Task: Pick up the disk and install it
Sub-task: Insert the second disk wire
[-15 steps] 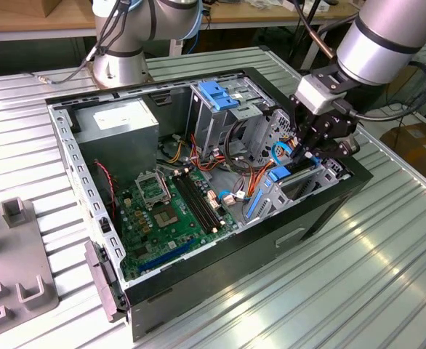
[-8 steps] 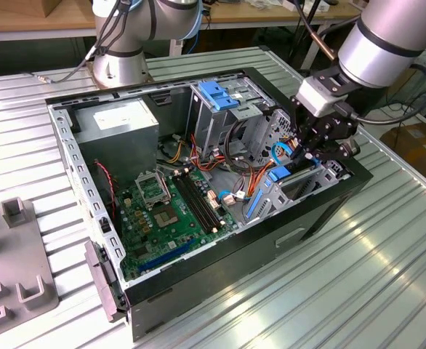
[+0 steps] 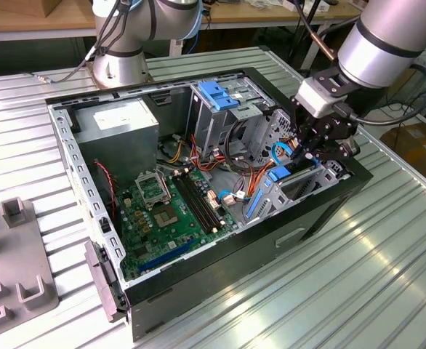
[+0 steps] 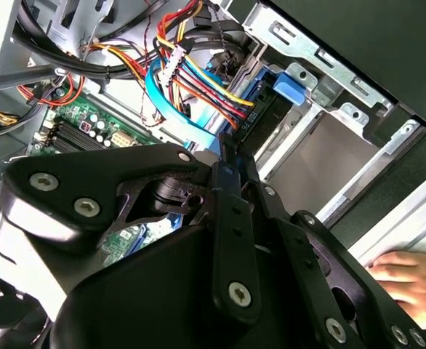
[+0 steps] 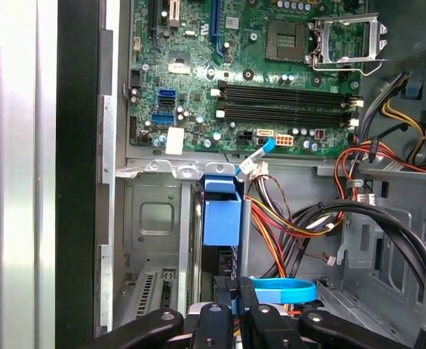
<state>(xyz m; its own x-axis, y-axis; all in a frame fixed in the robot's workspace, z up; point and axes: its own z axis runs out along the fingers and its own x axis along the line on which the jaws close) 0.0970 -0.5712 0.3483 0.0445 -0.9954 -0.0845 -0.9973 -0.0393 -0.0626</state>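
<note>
Exterior view: the gripper [image 3: 320,149] is lowered into the open computer case [image 3: 286,240] at the exterior view's right, over the disk [image 3: 280,174] seated edge-up in its bay. First wrist view: the fingers [image 5: 235,305] are closed on the disk [image 5: 222,218]. Second wrist view: a hand [image 4: 411,280] rests near the case.

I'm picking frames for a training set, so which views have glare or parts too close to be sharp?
Exterior view: bright glare streaks on the ribbed metal table; the computer case interior is evenly lit. Second wrist view: the black pincer linkage looms close and soft, while the coloured cables are sharp. First wrist view: the motherboard is crisp; pale washout on the table.
</note>
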